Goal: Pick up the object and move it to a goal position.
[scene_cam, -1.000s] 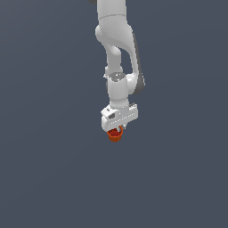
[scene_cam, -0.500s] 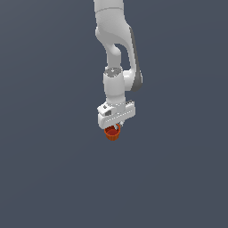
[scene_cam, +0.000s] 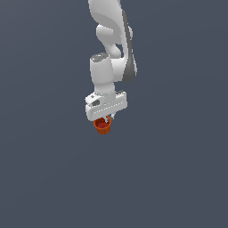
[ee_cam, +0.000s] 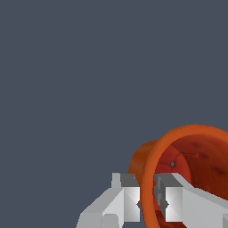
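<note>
plain grey backdrop; hand pinches the cup's rim wall, cup seemingly upright, mouth up.

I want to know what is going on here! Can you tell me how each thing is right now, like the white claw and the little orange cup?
Small orange-red tapered cup: held off the ground, one side of its rim pinched, dark red inside showing in the wrist view.
White two-fingered gripper: shut on the cup's wall, one finger outside and one inside.
White robot arm: reaching down from above, gripper at its lower end.
</note>
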### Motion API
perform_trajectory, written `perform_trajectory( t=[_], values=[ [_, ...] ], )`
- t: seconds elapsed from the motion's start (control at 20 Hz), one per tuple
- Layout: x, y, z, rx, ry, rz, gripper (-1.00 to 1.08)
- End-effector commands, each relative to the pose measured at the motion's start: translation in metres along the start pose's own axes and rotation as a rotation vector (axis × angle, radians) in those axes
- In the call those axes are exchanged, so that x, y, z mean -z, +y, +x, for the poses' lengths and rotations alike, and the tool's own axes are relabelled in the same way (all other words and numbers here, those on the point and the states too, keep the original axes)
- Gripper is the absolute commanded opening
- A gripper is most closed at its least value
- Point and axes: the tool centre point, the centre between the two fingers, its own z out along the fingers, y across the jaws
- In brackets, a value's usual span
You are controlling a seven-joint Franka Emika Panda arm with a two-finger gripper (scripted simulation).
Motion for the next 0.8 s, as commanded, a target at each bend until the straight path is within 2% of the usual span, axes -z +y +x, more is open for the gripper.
perform_trajectory(
  t=[0.0,0.75],
  values=[
    [0.019,0.013,-0.004,0.001,0.002,-0.001,-1.00],
    [0.112,0.077,-0.023,0.000,0.005,0.002,-1.00]
  ],
)
